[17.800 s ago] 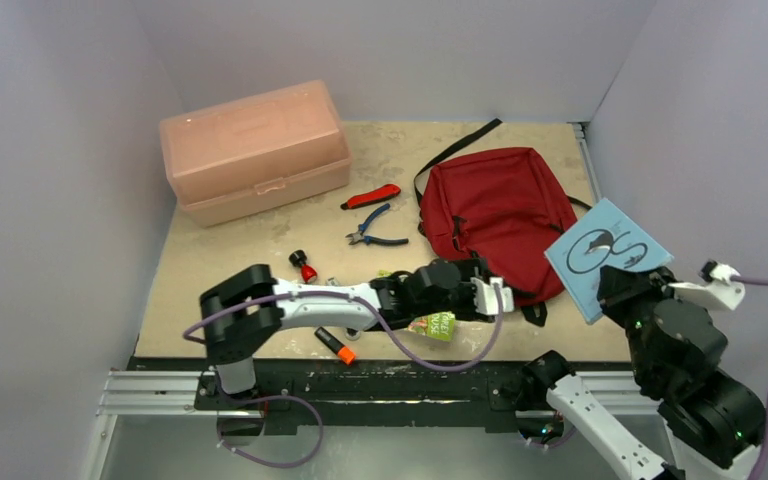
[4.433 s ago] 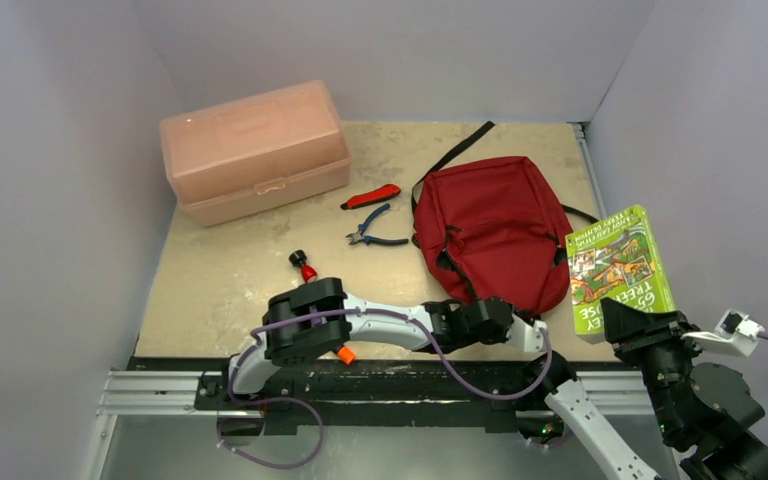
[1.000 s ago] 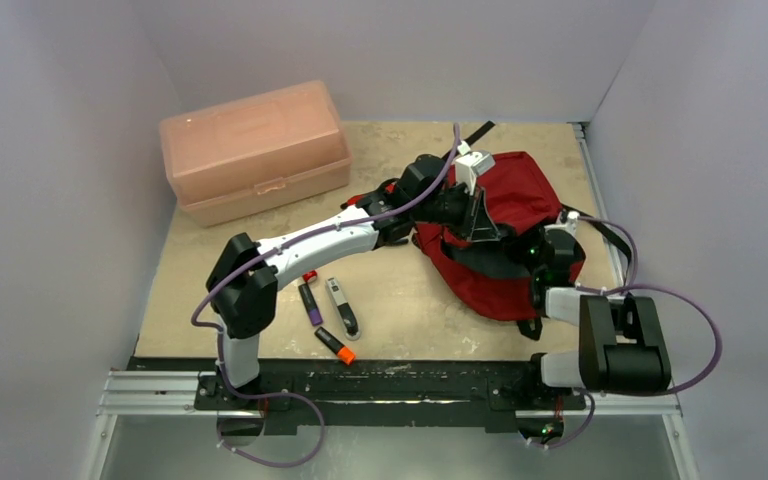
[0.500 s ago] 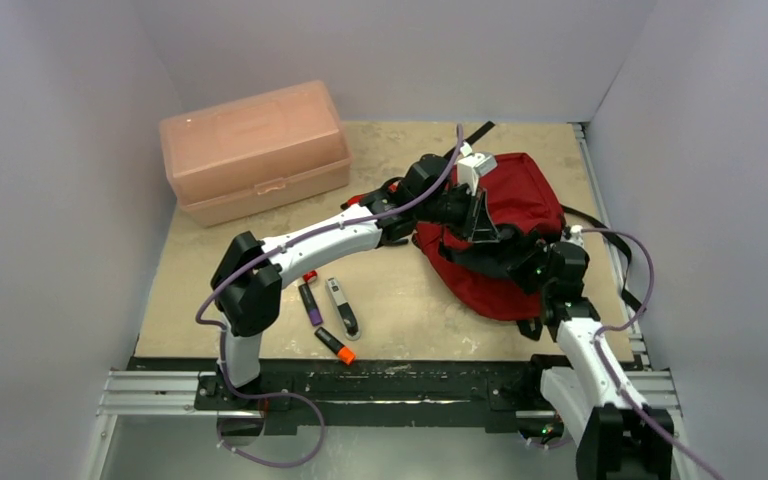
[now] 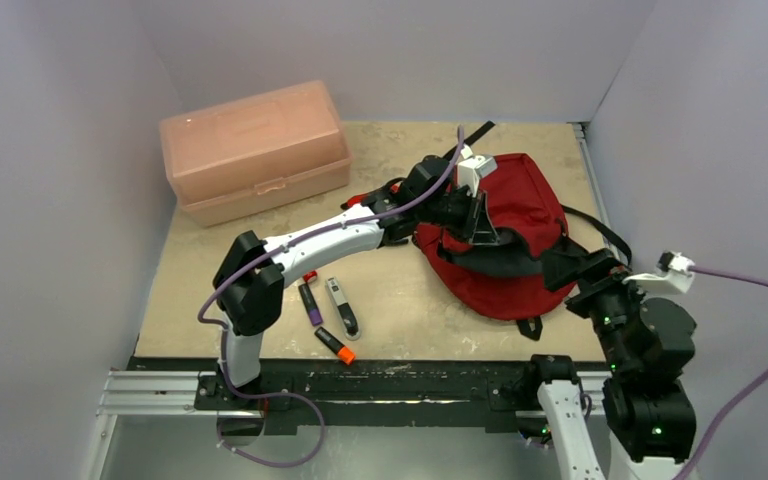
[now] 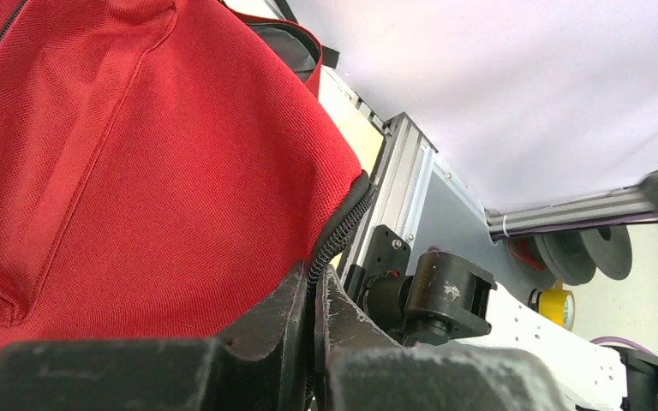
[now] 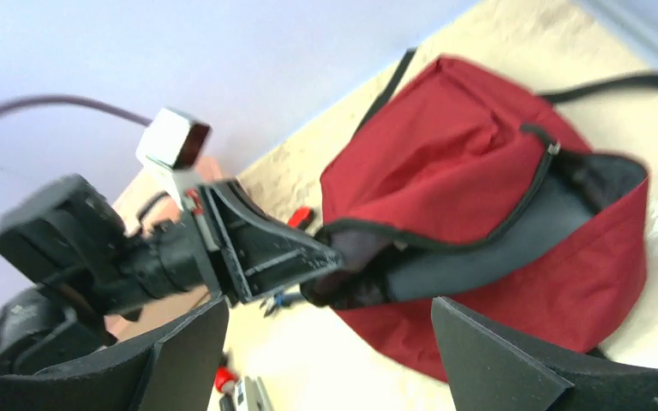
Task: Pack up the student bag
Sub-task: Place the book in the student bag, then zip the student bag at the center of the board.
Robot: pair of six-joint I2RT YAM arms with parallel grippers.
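The student bag (image 5: pixel 525 195), dark red with black straps, lies at the back right of the table with its mouth pulled open toward the front. My left gripper (image 5: pixel 482 236) is shut on the zipper edge of the bag (image 6: pixel 137 171) and holds that edge lifted. In the left wrist view the zipper runs between the pinched fingertips of the left gripper (image 6: pixel 317 276). My right gripper (image 5: pixel 572 268) hovers open and empty just off the bag's near right corner. Its own view looks at the bag's dark open mouth (image 7: pixel 480 257), with the right gripper (image 7: pixel 330 304) spread wide.
A pale pink lidded box (image 5: pixel 255 150) stands at the back left. A purple marker (image 5: pixel 310 303), a grey stick-like item (image 5: pixel 341 307), an orange-capped marker (image 5: pixel 334 345) and a small red-tipped piece (image 5: pixel 309 277) lie near the left arm. A black strap (image 5: pixel 475 135) trails behind the bag.
My right gripper has opened and drawn back from the bag's mouth to the near right. The green book it carried earlier no longer shows. My left gripper keeps the zipper edge lifted.
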